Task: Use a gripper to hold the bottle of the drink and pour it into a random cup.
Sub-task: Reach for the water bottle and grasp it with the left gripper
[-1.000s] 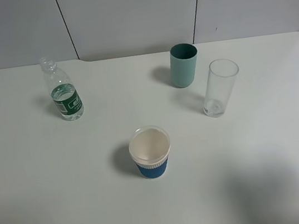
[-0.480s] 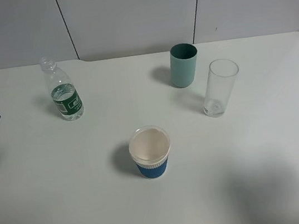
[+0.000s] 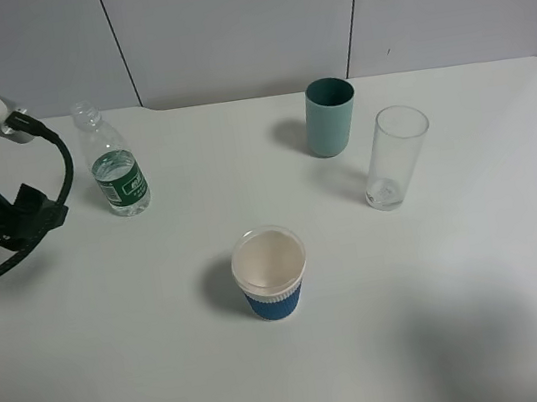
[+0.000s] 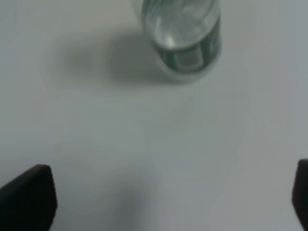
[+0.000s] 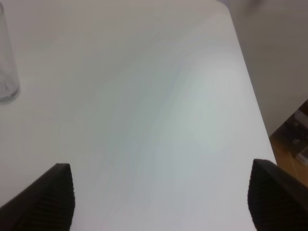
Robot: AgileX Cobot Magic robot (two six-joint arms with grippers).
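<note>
Our left gripper [image 4: 163,204], jaws wide and empty, sits near the bottle of the drink [image 4: 185,38]; we should centre on its label, level, before closing.

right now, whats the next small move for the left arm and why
Probably ease the left gripper forward toward the bottle until its open jaws straddle the bottle's body. The bottle stands upright, untouched, ahead of the gripper in the left wrist view, with bare table between them, so a grasp is not yet possible.
</note>
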